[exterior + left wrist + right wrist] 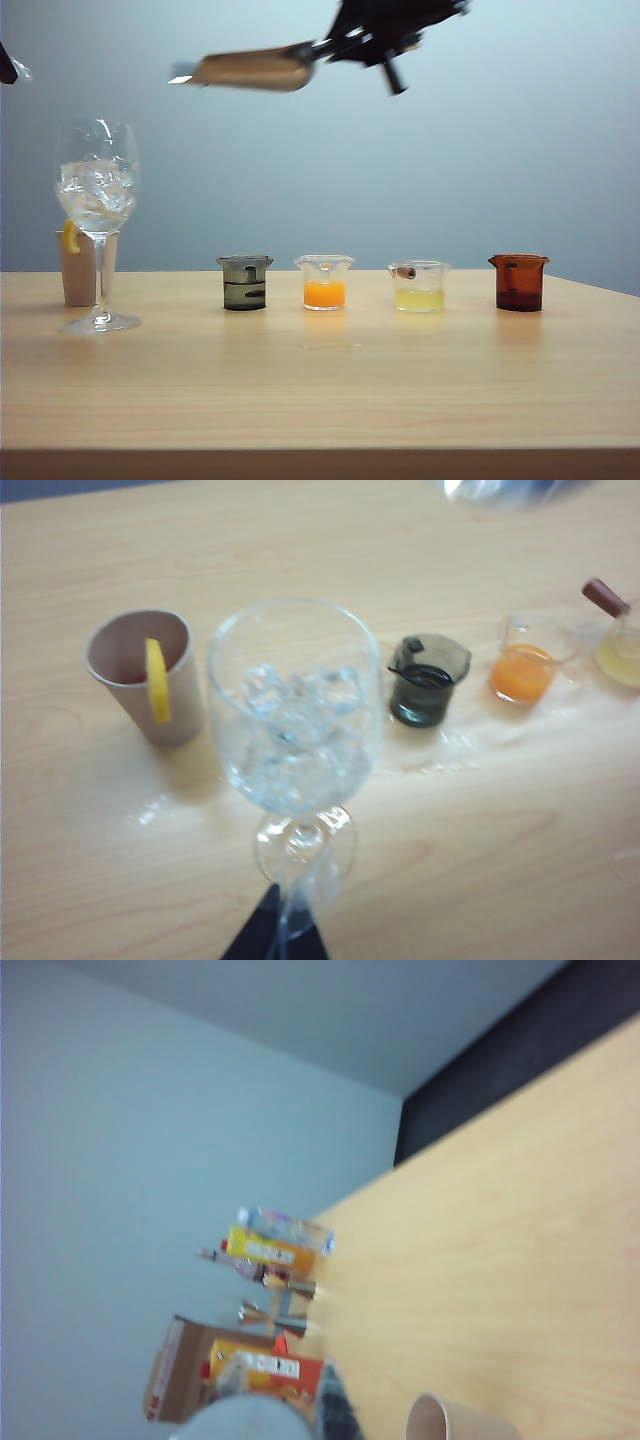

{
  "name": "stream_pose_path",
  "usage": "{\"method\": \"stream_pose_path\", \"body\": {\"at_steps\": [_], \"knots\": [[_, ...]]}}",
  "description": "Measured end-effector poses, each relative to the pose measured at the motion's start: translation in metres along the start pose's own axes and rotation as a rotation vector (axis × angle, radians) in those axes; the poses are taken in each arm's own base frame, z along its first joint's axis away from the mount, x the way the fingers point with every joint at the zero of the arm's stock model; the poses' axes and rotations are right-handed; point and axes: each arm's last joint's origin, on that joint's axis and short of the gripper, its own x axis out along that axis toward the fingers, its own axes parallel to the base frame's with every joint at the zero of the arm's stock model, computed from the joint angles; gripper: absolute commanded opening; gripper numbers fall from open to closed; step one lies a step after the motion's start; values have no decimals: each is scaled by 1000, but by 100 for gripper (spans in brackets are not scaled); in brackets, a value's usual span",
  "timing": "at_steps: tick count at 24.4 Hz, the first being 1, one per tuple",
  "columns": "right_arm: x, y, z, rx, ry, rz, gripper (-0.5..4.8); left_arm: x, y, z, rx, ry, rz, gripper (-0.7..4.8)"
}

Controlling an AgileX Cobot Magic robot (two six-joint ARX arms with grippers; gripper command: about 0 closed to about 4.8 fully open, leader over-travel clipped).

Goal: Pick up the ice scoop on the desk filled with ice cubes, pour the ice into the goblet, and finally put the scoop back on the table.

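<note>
4 beakers (324, 282), beige cup (80, 266) w/ lemon.

Soft, even light falls on my table (320, 400), with faint shadows under the goblet (97, 200) and beakers, and my right gripper (385, 45) shows as a dark backlit shape overhead. My left wrist picture is slightly soft, with pale glare streaks on the wood beside the ice-filled glass. My right wrist picture is tilted and blurred, worst on the boxes (240, 1370) at the far wall.

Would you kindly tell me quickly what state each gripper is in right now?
Left gripper: closed and empty, a dark tip below the clear stemmed goblet.
Right gripper: closed on the shiny silver metal ice scoop, held high.
</note>
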Motion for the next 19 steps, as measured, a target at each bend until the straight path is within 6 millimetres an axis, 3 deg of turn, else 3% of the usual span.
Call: {"method": "stream_pose_path", "body": {"at_steps": [3,6,12,19], "knots": [[-26,8,22,-16,-39,-25,-9,-6,-6,0,13,-5,-26,-5],[-76,18,55,-71,-92,-97,-9,-13,-22,11,58,-39,-79,-5],[-152,24,96,-120,-212,-222,-9,-24,-47,26,96,-99,-171,-5],[-235,39,119,-204,-313,-340,-9,-30,-79,28,129,-138,-288,-5]]}}
